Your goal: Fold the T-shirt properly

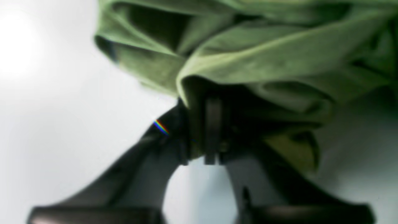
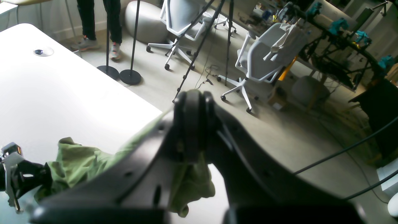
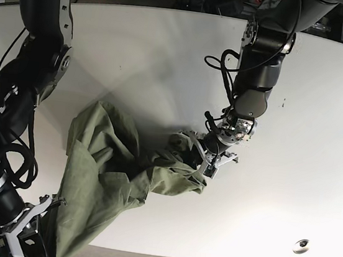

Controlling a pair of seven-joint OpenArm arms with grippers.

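Left wrist view: the left gripper (image 1: 207, 130) has its jaws pinched on a bunched fold of the green T-shirt (image 1: 248, 59).

Right wrist view: the right gripper (image 2: 192, 124) jaws grip cloth at the worktop (image 2: 62, 93) edge.

Base view: the T-shirt lies crumpled from the worktop's middle to its near edge.

T-shirt (image 3: 107, 171): olive green, crumpled, unfolded. One bunched end pinched in the closed left gripper (image 3: 209, 155), folds piled just ahead of it. Cloth runs slack across the white worktop (image 3: 167, 59) to the right gripper (image 3: 39, 212), clamped on the near edge, fabric draping below it.
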